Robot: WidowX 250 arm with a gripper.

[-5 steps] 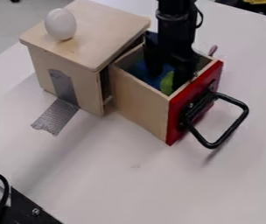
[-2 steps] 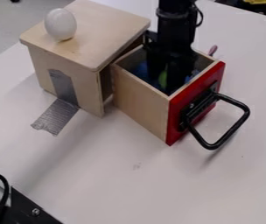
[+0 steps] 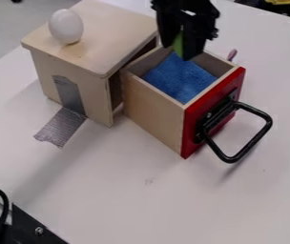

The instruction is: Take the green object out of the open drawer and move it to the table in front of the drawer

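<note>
The black gripper (image 3: 181, 47) hangs over the back part of the open drawer, shut on a green object (image 3: 179, 45) between its fingers. Below it, a blue cloth (image 3: 179, 78) lies inside the wooden drawer (image 3: 154, 107), which has a red front (image 3: 192, 131) with a black handle (image 3: 254, 136). The drawer stands pulled out from a wooden box (image 3: 77, 78). On top of the box, near its left corner, is a white egg (image 3: 66, 26).
Grey tape (image 3: 61, 127) runs from the box's side onto the white table (image 3: 173, 200). A pinkish stick end (image 3: 232, 55) shows behind the drawer. Black equipment (image 3: 36, 228) with a cable occupies the lower left corner.
The gripper went down into the drawer, then rose above it with the green object in its grasp. The blue cloth is now exposed in the drawer.
</note>
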